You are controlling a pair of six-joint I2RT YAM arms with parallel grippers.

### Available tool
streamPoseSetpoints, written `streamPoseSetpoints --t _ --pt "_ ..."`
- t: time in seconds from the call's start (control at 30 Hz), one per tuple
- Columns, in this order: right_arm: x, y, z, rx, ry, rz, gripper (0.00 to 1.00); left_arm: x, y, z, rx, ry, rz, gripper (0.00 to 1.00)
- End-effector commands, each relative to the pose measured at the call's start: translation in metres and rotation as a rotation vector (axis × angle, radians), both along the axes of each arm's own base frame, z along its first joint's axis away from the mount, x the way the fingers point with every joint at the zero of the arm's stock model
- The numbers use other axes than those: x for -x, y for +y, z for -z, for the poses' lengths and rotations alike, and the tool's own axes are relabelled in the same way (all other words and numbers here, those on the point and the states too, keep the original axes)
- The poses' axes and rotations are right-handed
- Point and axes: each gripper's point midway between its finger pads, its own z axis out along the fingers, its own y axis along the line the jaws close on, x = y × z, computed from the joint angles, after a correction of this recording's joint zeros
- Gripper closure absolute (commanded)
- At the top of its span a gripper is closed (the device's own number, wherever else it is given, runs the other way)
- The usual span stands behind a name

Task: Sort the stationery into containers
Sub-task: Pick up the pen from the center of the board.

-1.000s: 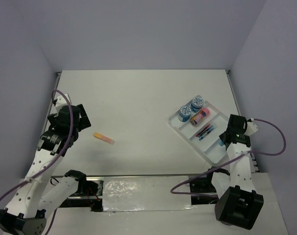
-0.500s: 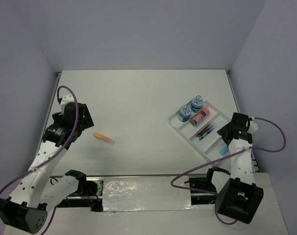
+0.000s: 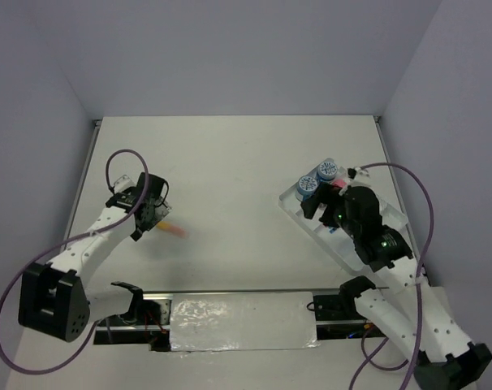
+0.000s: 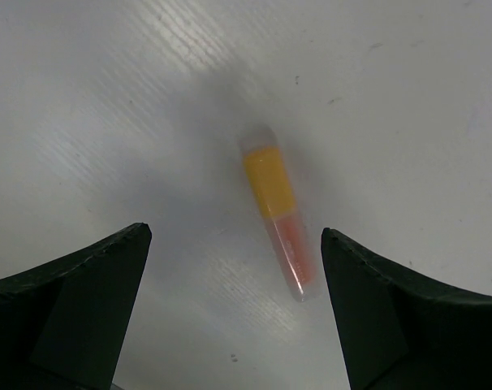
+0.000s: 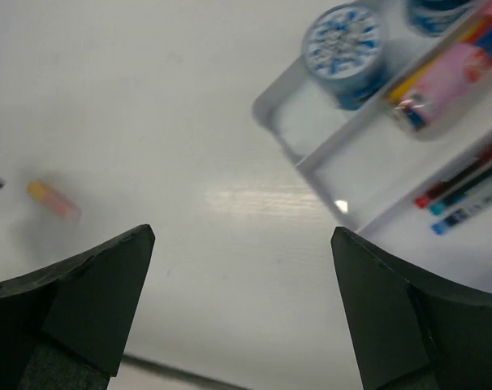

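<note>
The left gripper (image 4: 234, 237) is wide open and empty. One yellow-orange stick (image 4: 277, 213) lies on the table (image 4: 108, 81) below it, between its jaws, touching neither. The right gripper (image 5: 242, 236) is open and empty too. Ahead of it, to its right, one white tray (image 5: 311, 166) holds two round tubs (image 5: 343, 39), one pink marker (image 5: 445, 77) and, I think, three thin pens (image 5: 465, 191), rather blurred. Since a second ago the left gripper came over the stick. The right one opened and left the tray's near end.
</note>
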Motion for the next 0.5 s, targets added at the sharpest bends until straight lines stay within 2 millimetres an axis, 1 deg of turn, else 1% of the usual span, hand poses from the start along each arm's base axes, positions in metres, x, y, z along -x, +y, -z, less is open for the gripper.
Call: streamPoseSetpoints --t 0.0,0.03,0.07,0.1,0.13,0.17,0.2,0.23,0.27,0.33,0.4,0.47 --pt "0.008 0.039 -0.005 0.074 0.012 -0.167 0.02 -0.003 0.001 0.022 0.043 0.002 -0.174 0.01" --pt "0.011 0.047 -0.004 0.091 0.015 -0.205 0.02 -0.001 0.0 0.031 0.052 0.016 -0.191 0.01" --pt "0.013 0.057 0.003 0.12 0.036 -0.248 0.02 -0.002 0.0 0.041 0.044 0.038 -0.192 0.02" --pt "0.015 0.065 0.005 0.135 0.038 -0.277 0.02 -0.006 -0.001 0.045 0.042 0.034 -0.19 0.04" --pt "0.023 0.081 0.007 0.149 0.036 -0.344 0.02 -0.013 -0.003 0.046 0.048 0.018 -0.197 0.05" --pt "0.025 0.088 0.01 0.166 0.035 -0.371 0.02 -0.015 -0.003 0.055 0.038 0.044 -0.198 0.06" --pt "0.026 0.094 0.017 0.189 0.046 -0.391 0.02 -0.017 -0.004 0.058 0.036 0.054 -0.199 0.06" --pt "0.032 0.103 0.021 0.206 0.05 -0.434 0.02 -0.022 -0.005 0.065 0.03 0.068 -0.201 0.06" --pt "0.032 0.106 0.029 0.233 0.064 -0.446 0.02 -0.025 -0.006 0.068 0.031 0.074 -0.197 0.06" --pt "0.033 0.109 0.037 0.261 0.077 -0.453 0.02 -0.03 -0.007 0.072 0.021 0.087 -0.195 0.06" --pt "0.036 0.114 0.045 0.274 0.083 -0.476 0.02 -0.03 -0.007 0.082 0.009 0.116 -0.196 0.06" --pt "0.039 0.117 0.048 0.269 0.082 -0.49 0.02 -0.027 -0.007 0.09 0.006 0.134 -0.199 0.15"
